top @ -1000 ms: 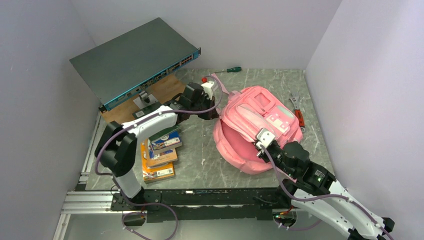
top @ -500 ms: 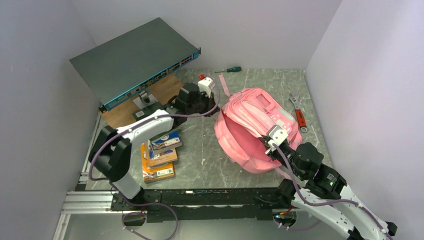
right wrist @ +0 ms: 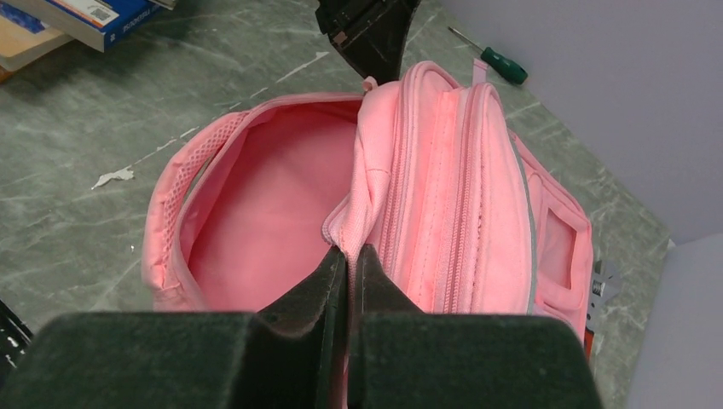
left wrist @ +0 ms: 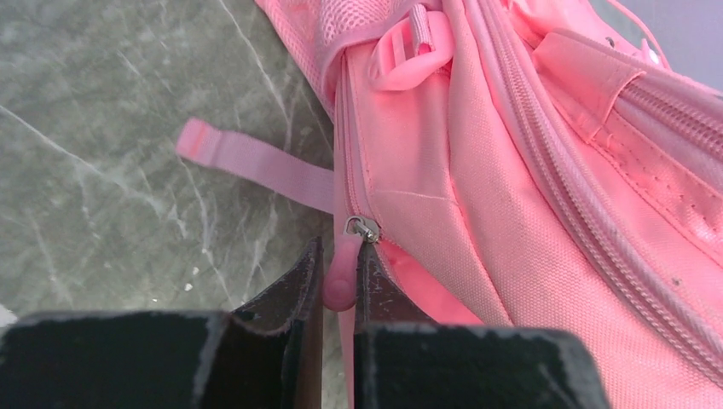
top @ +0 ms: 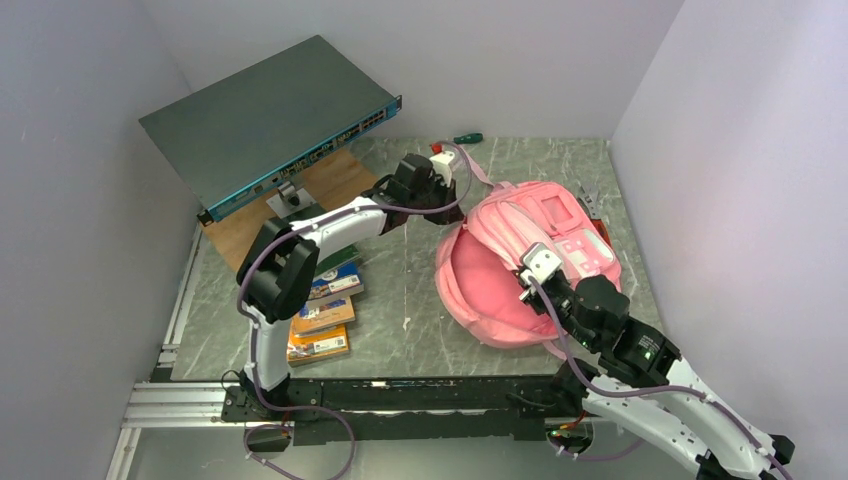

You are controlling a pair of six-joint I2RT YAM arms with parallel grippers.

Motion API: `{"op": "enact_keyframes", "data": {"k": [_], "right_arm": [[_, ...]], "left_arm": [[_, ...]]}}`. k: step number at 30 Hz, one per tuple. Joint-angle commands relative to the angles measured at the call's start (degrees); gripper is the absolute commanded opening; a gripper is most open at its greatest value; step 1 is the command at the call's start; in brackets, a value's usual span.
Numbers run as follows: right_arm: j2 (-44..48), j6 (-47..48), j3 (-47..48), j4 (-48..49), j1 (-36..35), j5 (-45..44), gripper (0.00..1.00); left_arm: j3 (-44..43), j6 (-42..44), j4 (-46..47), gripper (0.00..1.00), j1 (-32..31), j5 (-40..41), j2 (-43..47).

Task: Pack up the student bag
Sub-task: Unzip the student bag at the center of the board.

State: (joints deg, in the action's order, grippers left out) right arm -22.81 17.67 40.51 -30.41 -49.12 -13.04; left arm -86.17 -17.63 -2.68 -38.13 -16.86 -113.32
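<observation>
1. A grey-green marbled table (top: 400, 290) sat in a corner between pale, plain walls.
2. A pink backpack (top: 500, 270) lay on the right half of the table, its front pockets and pale trim facing up and towards the right wall.
3. The backpack's main compartment (right wrist: 256, 196) gaped open on the side facing the middle of the table, showing a pink lining.
4. The left pincer (left wrist: 339, 260) was at the backpack's far corner, pressed together on a pink zip pull (left wrist: 338, 290) hanging from a metal slider.
5. Just beside that zip pull, a loose pink strap (left wrist: 256, 162) lay flat on the table, running out from the backpack's side seam.
6. The right pincer (right wrist: 349, 251) was at the middle of the backpack, pinching a fold of pink fabric at the rim between the open compartment and the zipped front panels.
7. Beyond the backpack, near the back wall, lay a screwdriver (top: 467, 138) with a green handle, apart from the fabric.
8. Left of the backpack, well apart from it, a stack of books (top: 320, 315) rested near the table's left edge.
9. Further back on that side, a flat grey box (top: 270, 120) with a row of ports along its blue front was propped at a tilt above a wooden board (top: 330, 180).
</observation>
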Motion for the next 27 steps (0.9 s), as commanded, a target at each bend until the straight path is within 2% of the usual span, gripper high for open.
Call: {"op": "enact_keyframes", "data": {"k": [1, 4, 7, 8, 13, 15, 19, 20, 23, 27], "right_arm": [[3.6, 0.8, 6.4, 12.8, -0.7, 1.8, 0.00], [3.3, 1.5, 5.1, 13.2, -0.7, -0.3, 0.00], [2.6, 2.2, 1.3, 15.9, -0.7, -3.0, 0.00], [1.9, 2.7, 0.5, 16.4, -0.7, -3.7, 0.00], [-3.9, 8.4, -4.1, 19.4, -0.4, -3.6, 0.00], [-5.9, 11.0, -5.7, 21.2, 0.9, -1.8, 0.00], [-10.3, 13.2, -6.2, 19.7, 6.4, 1.3, 0.00], [-11.3, 12.8, -6.1, 18.8, 8.4, 1.9, 0.00], [-13.9, 10.9, -4.1, 13.9, 13.9, 4.2, 0.00], [-15.1, 9.2, -1.5, 6.2, 15.1, 4.4, 0.00]], "left_arm": [[0.1, -0.5, 0.7, 0.00, 6.5, 11.7, -3.7], [0.3, -0.9, 2.2, 0.00, 6.5, 8.6, -1.9], [-1.3, -1.4, -1.6, 0.00, 6.5, 6.9, 0.7], [-1.2, -1.9, -3.4, 0.04, 6.5, 7.2, 2.7], [5.9, -4.3, -7.7, 0.48, 7.5, 8.7, 14.5], [8.2, -5.9, -10.6, 0.63, 8.4, 8.4, 19.5], [13.8, -8.3, -13.7, 0.79, 9.6, 4.9, 29.1], [14.5, -8.3, -14.8, 0.89, 9.6, 4.3, 31.4], [16.4, -7.2, -19.5, 0.93, 9.6, 4.3, 38.2], [21.6, -5.5, -21.6, 0.96, 9.7, 4.7, 49.4]]}}
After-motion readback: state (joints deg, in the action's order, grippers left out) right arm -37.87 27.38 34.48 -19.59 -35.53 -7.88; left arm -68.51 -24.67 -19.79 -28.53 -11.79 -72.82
